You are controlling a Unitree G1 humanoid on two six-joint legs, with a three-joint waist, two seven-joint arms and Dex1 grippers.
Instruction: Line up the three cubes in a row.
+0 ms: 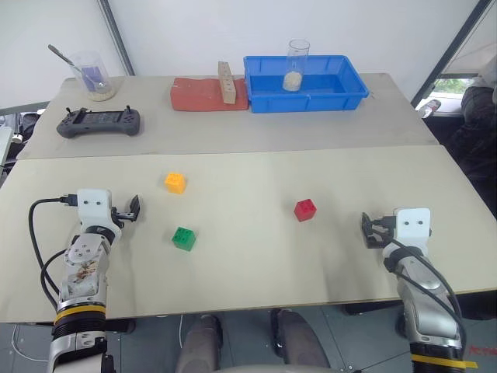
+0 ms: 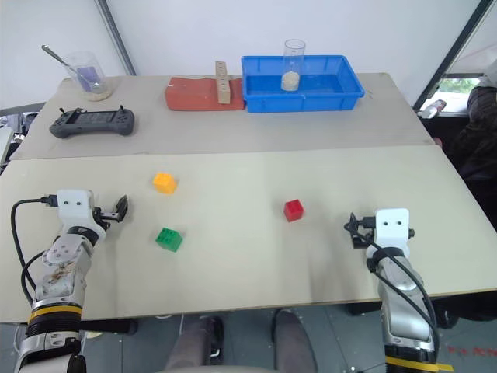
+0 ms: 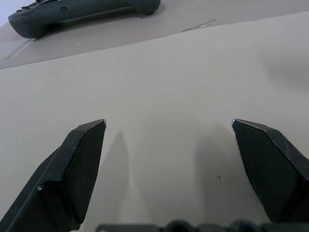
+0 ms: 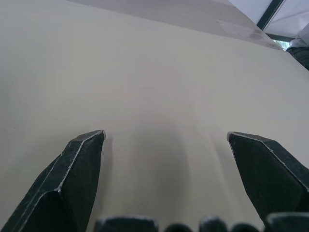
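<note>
Three small studded cubes lie apart on the beige table (image 1: 248, 264). The yellow-orange cube (image 1: 175, 183) is left of centre, and the green cube (image 1: 184, 238) sits just nearer me below it. The red cube (image 1: 305, 210) is right of centre. My left gripper (image 1: 130, 210) hovers at the left, a short way left of the green and yellow-orange cubes, open and empty; in the left wrist view its fingers (image 3: 82, 159) frame bare table. At the right my right gripper (image 1: 371, 231) is open and empty, a little right of the red cube.
At the back stand a blue bin (image 1: 311, 102) holding a glass beaker (image 1: 296, 66), a red-brown slab (image 1: 203, 95) with a tall wooden block (image 1: 226, 83), a dark game controller (image 1: 99, 122), and a beaker with a spoon (image 1: 93, 75). The table's front edge runs close under both wrists.
</note>
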